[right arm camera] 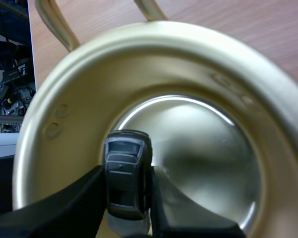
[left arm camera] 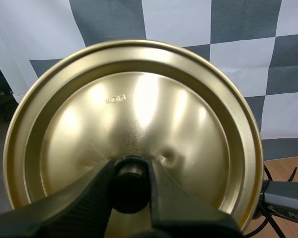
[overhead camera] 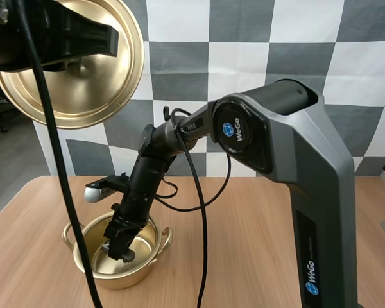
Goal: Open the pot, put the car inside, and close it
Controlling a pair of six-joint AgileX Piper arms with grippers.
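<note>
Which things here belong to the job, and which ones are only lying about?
Job:
lid, held up by its knob in the left end effector
car, pinched in the right end effector
pot, open, the car down inside it

Only there:
table, under the pot

High view down from behind over table (overhead camera: pixel 244 256); wrist views close against lid (left arm camera: pixel 139 99) and pot (right arm camera: pixel 198 64), both shared.

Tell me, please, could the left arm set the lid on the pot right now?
Probably not yet. The right gripper, shut on the car, reaches down inside the pot, so its arm crosses the rim. The left gripper holds the lid high above.
</note>
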